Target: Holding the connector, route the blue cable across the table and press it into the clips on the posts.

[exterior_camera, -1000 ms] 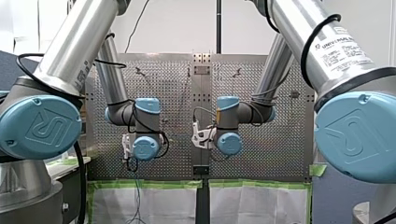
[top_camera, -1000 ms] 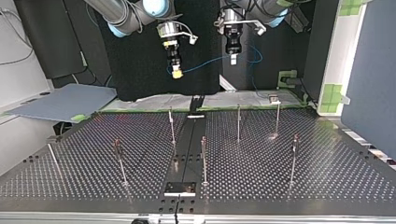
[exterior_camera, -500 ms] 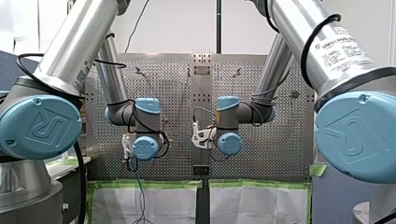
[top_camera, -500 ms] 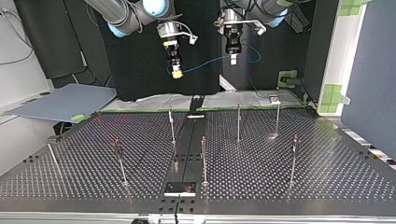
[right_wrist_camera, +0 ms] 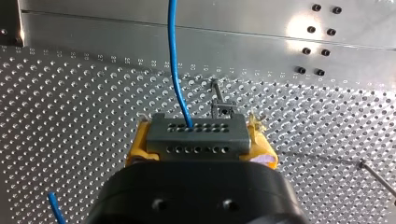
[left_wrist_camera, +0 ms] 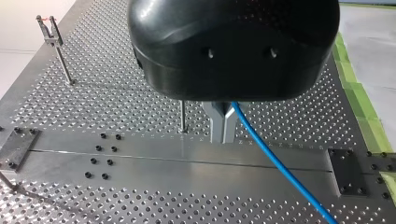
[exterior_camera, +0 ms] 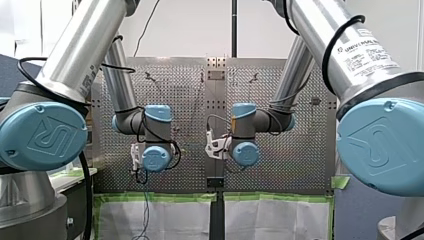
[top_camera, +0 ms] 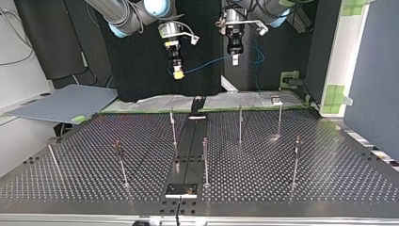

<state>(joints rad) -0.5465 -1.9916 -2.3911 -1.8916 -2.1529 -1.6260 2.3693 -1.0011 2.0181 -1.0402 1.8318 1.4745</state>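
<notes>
— While both arms hang high over the perforated metal table, where is the thin blue cable?
— Strung through the air between the two grippers, well above the thin metal posts. Seen in the top view, it runs from my right gripper on the left across to my left gripper on the right, with slack loops just right of that one.
— What is my right gripper holding?
— Its yellow pads clamp the two sides of the dark grey perforated connector block, which sits squarely between them. The cable leaves the block's front face and runs straight ahead.
— And my left?
— Its metal fingers are pressed together, and the cable comes out right at them, then trails away over the table's smooth centre strip. It looks pinched between them, though the black gripper body hides the contact itself.
</notes>
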